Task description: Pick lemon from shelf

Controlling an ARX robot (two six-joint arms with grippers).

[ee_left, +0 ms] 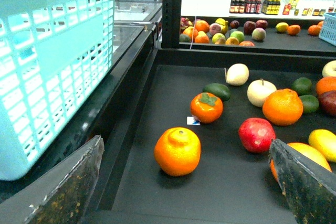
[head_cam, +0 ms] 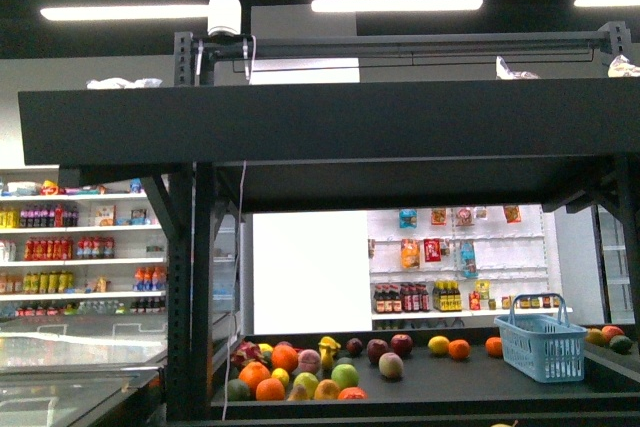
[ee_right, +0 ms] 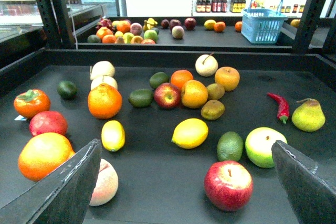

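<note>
1. So, lemon sits on the shelf at 12 o'clock, just ahead of my right hand, long axis roughly 9-to-3.
2. That hand's wide open, holding nothing; my left hand, also open, looks farther off.

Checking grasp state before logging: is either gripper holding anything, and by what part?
Nothing held. Left gripper and right gripper are both open and empty; a lemon lies on the shelf.

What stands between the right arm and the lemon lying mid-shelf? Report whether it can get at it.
Probably yes. The right claw is open, and the lemon lies on the shelf just ahead of its fingers, with nothing over it. The green fruit beside it lies apart, so the way looks free.
</note>
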